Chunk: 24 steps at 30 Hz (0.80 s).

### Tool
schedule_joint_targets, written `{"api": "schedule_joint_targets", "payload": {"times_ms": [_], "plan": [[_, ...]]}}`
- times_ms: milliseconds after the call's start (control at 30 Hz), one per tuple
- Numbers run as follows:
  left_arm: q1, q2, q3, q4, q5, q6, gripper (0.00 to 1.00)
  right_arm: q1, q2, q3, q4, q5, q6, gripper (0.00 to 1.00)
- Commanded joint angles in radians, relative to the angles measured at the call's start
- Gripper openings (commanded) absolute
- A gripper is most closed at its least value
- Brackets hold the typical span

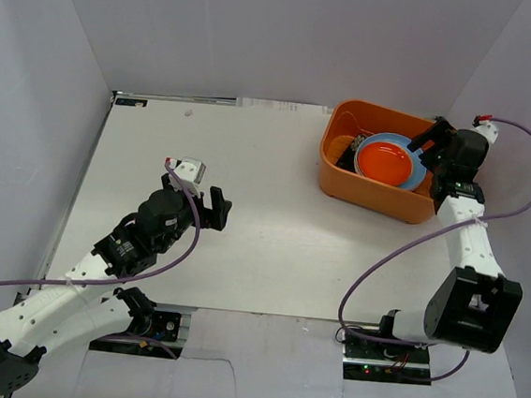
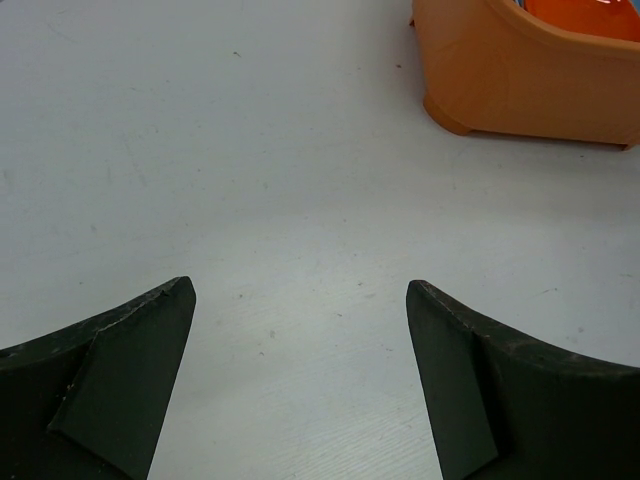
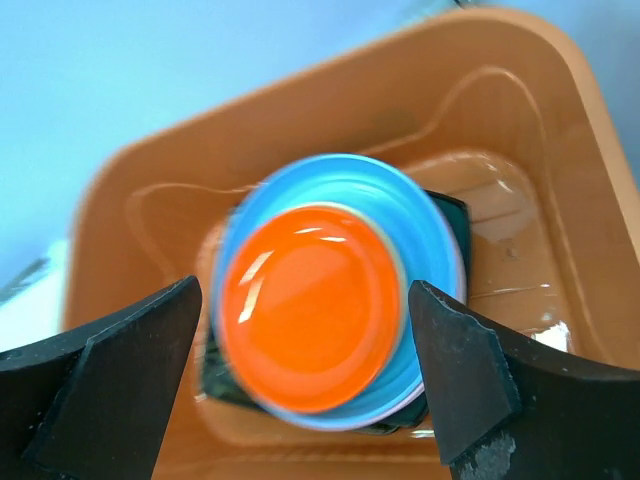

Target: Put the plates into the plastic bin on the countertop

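Plainly, the fingers of the right gripper are spread wide and nothing is pinched between them. They are framed around the red-orange plate, which is nested in the light blue plate. A dark square plate is glimpsed beneath both. All three are held by the plastic bin, set at the upper right of the countertop in the top view.

The left gripper is likewise spread over bare white surface, with only a corner of the bin caught at the upper right of its frame.

Trouble could be caused from here by the right fingers. If they were lifted carelessly, the flared rim might be clipped and the bin shoved or tipped. If they were lowered, the stack might be knocked askew.

The stacking order is given most closely by the right wrist view, though blurred. The placing of both arms, well apart, is shown only from above.
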Motion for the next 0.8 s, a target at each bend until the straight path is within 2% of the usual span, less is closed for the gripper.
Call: {"api": "schedule_joint_targets", "payload": {"times_ms": [0,67,200,300,367,567,767], "plan": [[-0.003,-0.007,0.006,0.002,-0.014,-0.002,0.97,0.001,-0.146,-0.05,0.054,-0.075,0.025,0.9],[-0.003,-0.009,0.011,0.002,-0.012,-0.007,0.97,0.009,-0.233,-0.096,0.103,-0.153,0.047,0.9],[-0.003,-0.038,0.025,0.005,-0.011,-0.024,0.98,0.087,-0.416,-0.255,0.22,-0.431,0.111,0.9],[-0.003,-0.098,0.069,0.01,0.044,-0.03,0.98,0.197,-0.598,-0.3,0.257,-0.493,0.098,0.9],[-0.003,-0.161,0.089,0.03,0.073,-0.03,0.98,0.21,-0.724,-0.314,0.248,-0.526,0.081,0.9],[-0.003,-0.244,0.204,0.053,0.121,-0.038,0.98,0.21,-0.95,-0.238,0.088,-0.435,-0.002,0.9],[-0.003,-0.247,0.269,0.035,0.135,-0.029,0.98,0.21,-1.005,-0.189,-0.028,-0.39,-0.039,0.9]]}}
